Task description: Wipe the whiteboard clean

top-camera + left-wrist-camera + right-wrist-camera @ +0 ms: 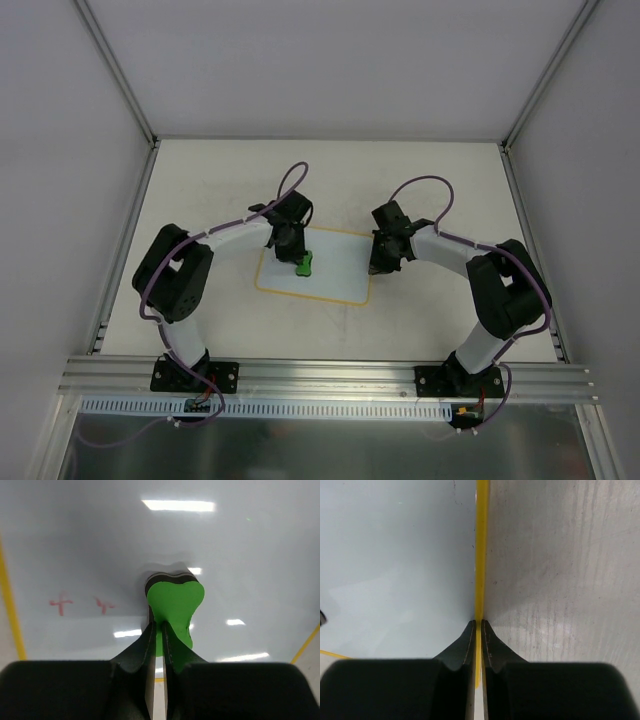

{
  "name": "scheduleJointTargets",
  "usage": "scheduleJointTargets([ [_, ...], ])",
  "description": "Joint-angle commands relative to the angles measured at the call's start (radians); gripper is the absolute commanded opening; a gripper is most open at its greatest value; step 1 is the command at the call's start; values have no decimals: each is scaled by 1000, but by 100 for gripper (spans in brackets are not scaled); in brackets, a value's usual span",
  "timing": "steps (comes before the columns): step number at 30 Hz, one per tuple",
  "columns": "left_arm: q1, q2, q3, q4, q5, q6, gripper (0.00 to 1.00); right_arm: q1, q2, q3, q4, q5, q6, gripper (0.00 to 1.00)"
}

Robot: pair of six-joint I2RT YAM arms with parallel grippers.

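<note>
The whiteboard [335,278] lies flat on the table, white with a thin yellow rim. My left gripper [293,250] is shut on the green eraser [304,265] and holds it against the board's left-middle part. In the left wrist view the eraser [176,600] sticks out past my gripper [159,625] onto the whiteboard [235,540], and two faint red marks [61,603] lie to its left. My right gripper [382,263] is at the board's right edge. In the right wrist view it [478,624] is shut, tips on the yellow rim [481,555].
The scuffed white tabletop [560,555] lies right of the board. White enclosure walls and metal posts [120,70] ring the table. An aluminium rail [330,372] with both arm bases runs along the near edge.
</note>
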Motion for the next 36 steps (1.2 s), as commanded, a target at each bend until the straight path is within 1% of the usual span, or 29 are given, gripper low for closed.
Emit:
scheduleJointTargets([
  [1,112,0,-100,-103,-92,52,0,-2,60,-75,-151,95,-50,6],
  [4,152,-26,-148,-105,-108,68,0,-4,63,-75,-153,95,-48,6],
  [11,288,-89,-246,-105,-112,100,0,-4,72,-72,-153,94,-48,7],
  [12,325,-116,-266,-106,-114,100,0,-2,74,-71,-153,94,-48,7],
  [15,377,-162,-300,-108,-114,100,0,-2,75,-71,-151,94,-48,7],
  [22,382,-216,-367,-116,-57,60,0,-2,77,-69,-151,94,-50,7],
  [26,380,-259,-413,-114,-59,52,0,-4,77,-69,-151,95,-50,7],
  [28,380,-290,-433,-114,-82,30,0,-4,75,-71,-153,94,-48,7],
  [36,414,-411,-469,-128,-256,-27,0,-4,60,-78,-151,88,-52,8],
])
